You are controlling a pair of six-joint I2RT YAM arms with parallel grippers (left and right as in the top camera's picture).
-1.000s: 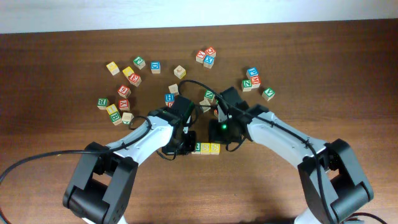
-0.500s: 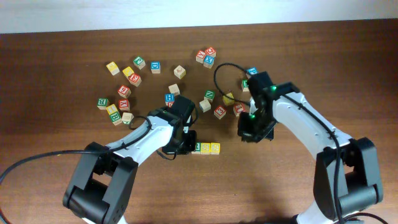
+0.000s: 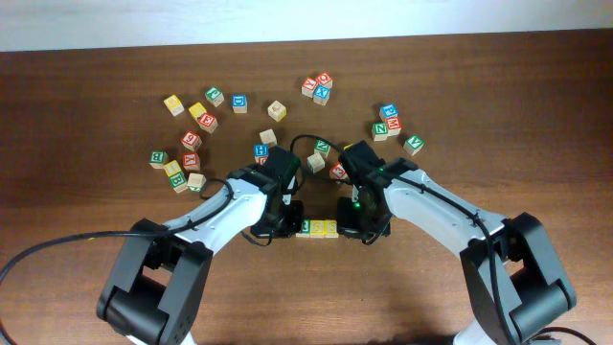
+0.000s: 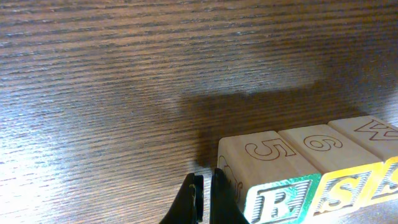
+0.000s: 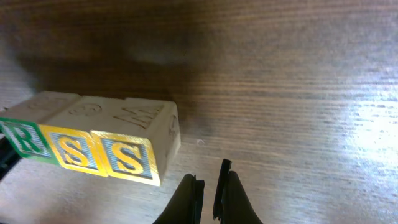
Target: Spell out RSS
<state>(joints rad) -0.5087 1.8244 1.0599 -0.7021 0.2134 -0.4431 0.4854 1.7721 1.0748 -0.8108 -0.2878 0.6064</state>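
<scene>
Three cubes are sitting in a tight, touching row just below the middle of the overhead frame, on the brown tabletop (image 3: 498, 86). Reading from the left of the picture they are the R cube (image 3: 305, 227), showing a green-and-white face, then the middle S cube (image 3: 317, 228) and the end S cube (image 3: 330, 228), both showing yellow faces. Seen from the left wrist camera, their pale wooden side faces are showing an outlined 5, a 6 and a W or M.

Both arms are reaching in from the bottom corners and flanking the row. At the row's left end the left gripper (image 4: 204, 198) is resting low on the wood with its fingers clenched together and grasping nothing. Its tip is sitting right against the R cube's outer side and seems to be touching it, though the angle is too tight to be sure. The right gripper (image 5: 209, 186) is likewise clenched and empty. It is sitting just beside the end S cube, off its lower right corner in the right wrist view, with a sliver of bare wood showing between them.

Many loose cubes (image 3: 192, 144) in red, blue, green and yellow are lying scattered across the upper half of the overhead frame, well apart from the row.
</scene>
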